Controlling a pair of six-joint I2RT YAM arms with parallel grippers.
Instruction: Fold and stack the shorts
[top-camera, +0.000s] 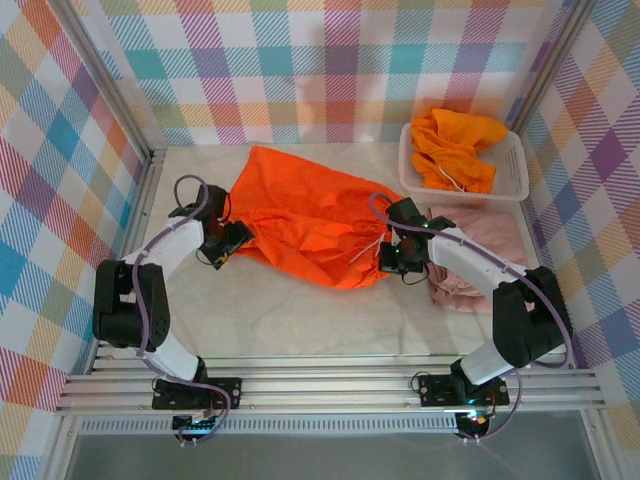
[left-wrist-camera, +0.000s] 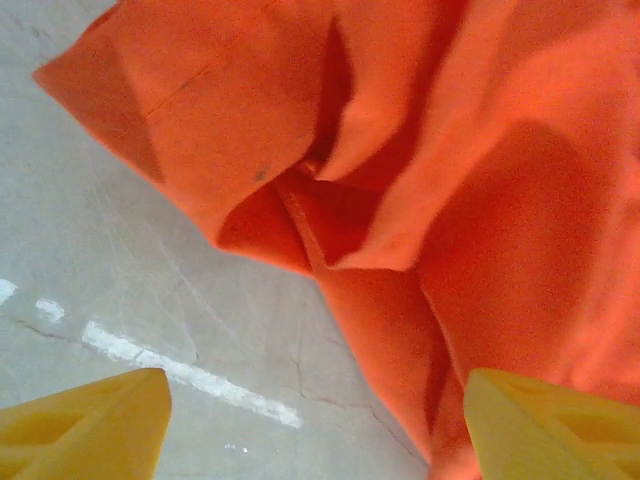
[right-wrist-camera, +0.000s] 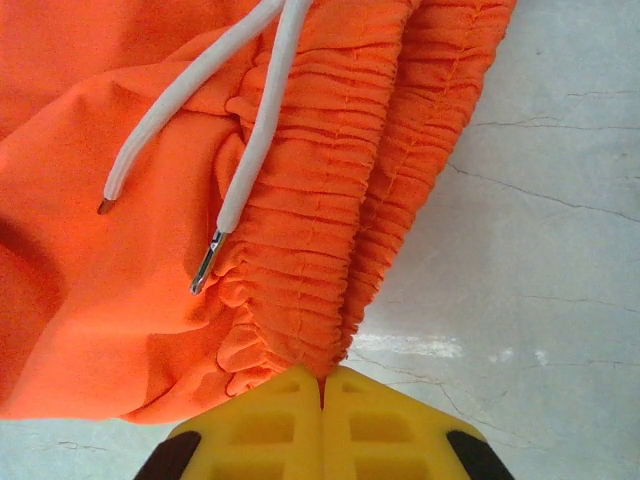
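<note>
Overhead view looks down; both wrist views sit close on orange shorts (top-camera: 310, 225).

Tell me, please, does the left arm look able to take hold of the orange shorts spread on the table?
Probably yes. The left gripper stands open at the folded edge of the orange shorts, with bare table and cloth lying before it and nothing else in the way.
</note>
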